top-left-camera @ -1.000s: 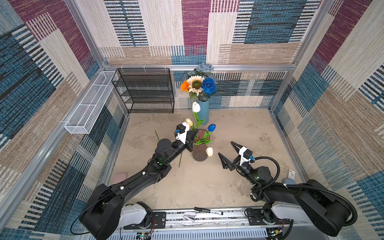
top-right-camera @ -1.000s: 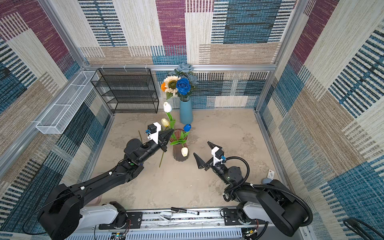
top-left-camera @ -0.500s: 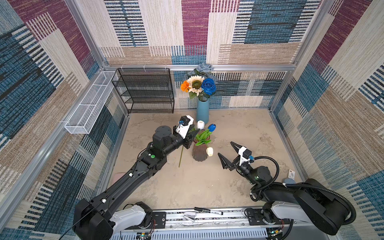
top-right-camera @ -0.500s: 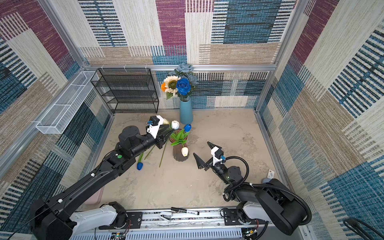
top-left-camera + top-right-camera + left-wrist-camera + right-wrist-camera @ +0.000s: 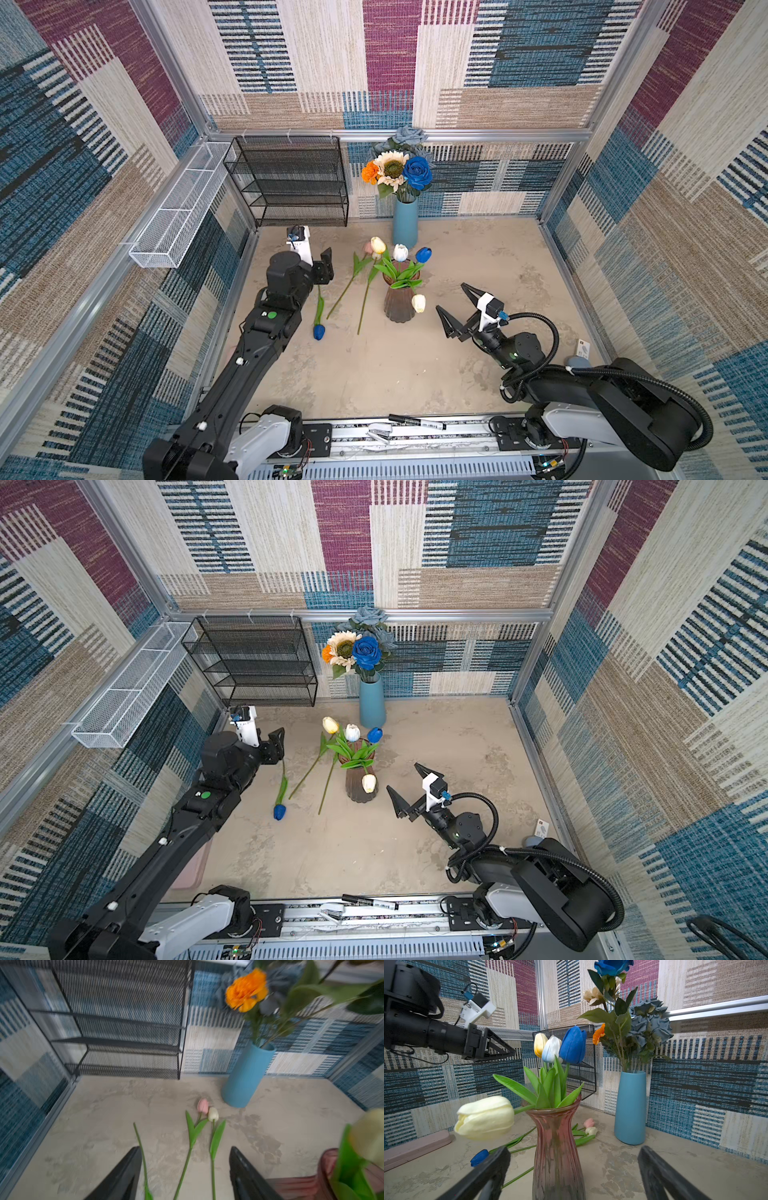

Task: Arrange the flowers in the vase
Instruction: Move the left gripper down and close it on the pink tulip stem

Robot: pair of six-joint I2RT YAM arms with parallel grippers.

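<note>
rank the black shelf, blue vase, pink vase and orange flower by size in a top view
1. black shelf
2. pink vase and blue vase: they look about alike, so not ranked
3. orange flower

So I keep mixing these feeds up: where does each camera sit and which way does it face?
Top views: high over the front edge, looking down on the whole table; the left arm and right arm show.
Left wrist: behind the open left gripper, facing the blue vase and mesh shelf.
Right wrist: low behind the open right gripper, facing the pink vase; the left gripper shows too.
Shared: both wrist views catch the blue vase and loose tulips.
</note>
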